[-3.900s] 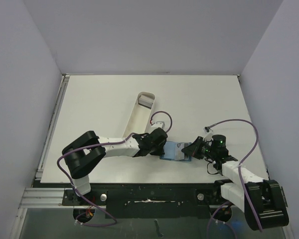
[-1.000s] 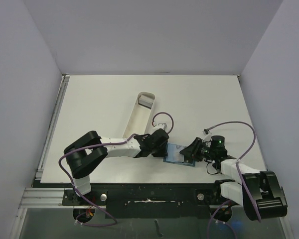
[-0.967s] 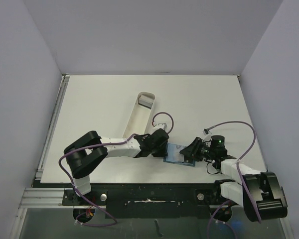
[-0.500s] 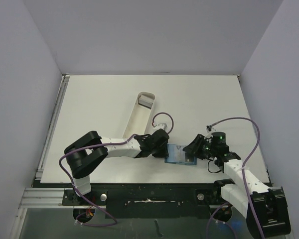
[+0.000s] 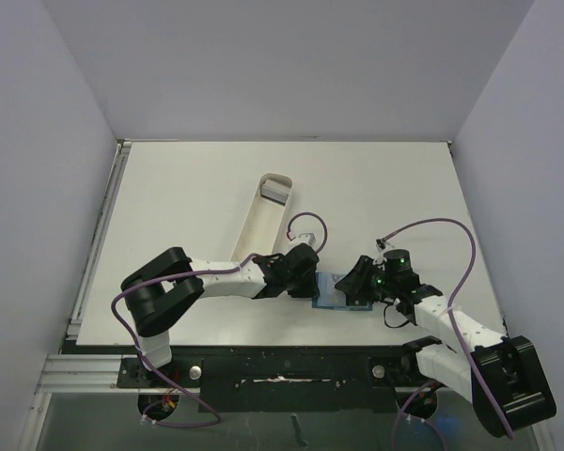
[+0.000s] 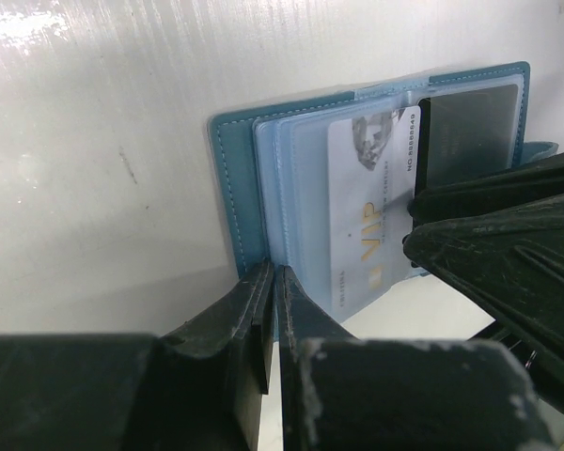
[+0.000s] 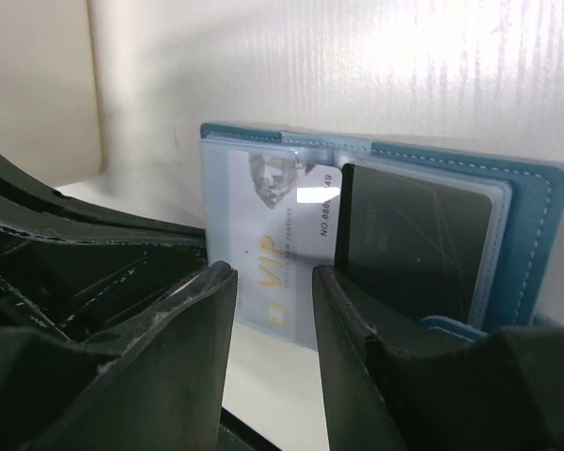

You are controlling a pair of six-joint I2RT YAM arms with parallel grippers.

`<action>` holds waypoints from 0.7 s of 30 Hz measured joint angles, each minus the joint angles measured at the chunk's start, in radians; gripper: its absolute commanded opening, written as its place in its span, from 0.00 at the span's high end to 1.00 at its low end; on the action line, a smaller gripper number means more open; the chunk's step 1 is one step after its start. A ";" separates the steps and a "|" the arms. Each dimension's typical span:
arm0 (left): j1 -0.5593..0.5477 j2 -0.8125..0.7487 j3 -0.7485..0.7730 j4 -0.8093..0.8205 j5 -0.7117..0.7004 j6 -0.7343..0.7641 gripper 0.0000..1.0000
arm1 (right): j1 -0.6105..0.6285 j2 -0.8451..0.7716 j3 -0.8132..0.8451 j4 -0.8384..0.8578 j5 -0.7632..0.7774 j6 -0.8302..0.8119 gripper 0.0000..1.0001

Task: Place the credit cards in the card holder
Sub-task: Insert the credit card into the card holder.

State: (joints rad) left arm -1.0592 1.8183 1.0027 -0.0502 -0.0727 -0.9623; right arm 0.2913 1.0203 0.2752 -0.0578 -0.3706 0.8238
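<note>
The card holder (image 5: 338, 293) lies open on the white table (image 5: 188, 188), at the lower centre of the overhead view, between the two grippers. Its cover is teal-blue with a stitched border. The inner leaves are lighter blue with glossy clear pockets.

Two cards show inside it:
- A white card (image 7: 277, 230), printed "VIP" with a diamond motif, sits on the centre leaf.
- A dark card (image 7: 414, 235), matte and rectangular, lies on the right-hand leaf. Its left edge meets the white card (whether it is fully inside a pocket cannot be told).

The left gripper (image 6: 271, 278) appears at the bottom of its wrist view. Its two black fingers are pressed almost together, with only a thin slit between them. They are clamped on the lower left edge of the card holder, where the teal cover and the blue leaves meet.

The right gripper (image 7: 273, 274) has its fingers apart with a moderate gap. Nothing is held between them. The lower edge of the white card shows through the gap. The fingers are ribbed black plastic.

A long white tray (image 5: 254, 225) with rounded ends lies at an angle at the upper left of the card holder.
</note>
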 measured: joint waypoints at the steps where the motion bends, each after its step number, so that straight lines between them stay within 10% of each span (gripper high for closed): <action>1: 0.000 0.000 0.000 0.001 0.000 0.000 0.95 | 0.002 0.000 -0.003 0.016 -0.002 0.003 0.61; 21: -0.001 0.000 -0.006 0.008 0.000 -0.003 0.95 | 0.005 -0.072 0.015 -0.059 0.084 -0.011 0.58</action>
State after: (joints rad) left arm -1.0599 1.8183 0.9970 -0.0425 -0.0731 -0.9649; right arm 0.2962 0.9482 0.2905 -0.1169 -0.2867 0.8124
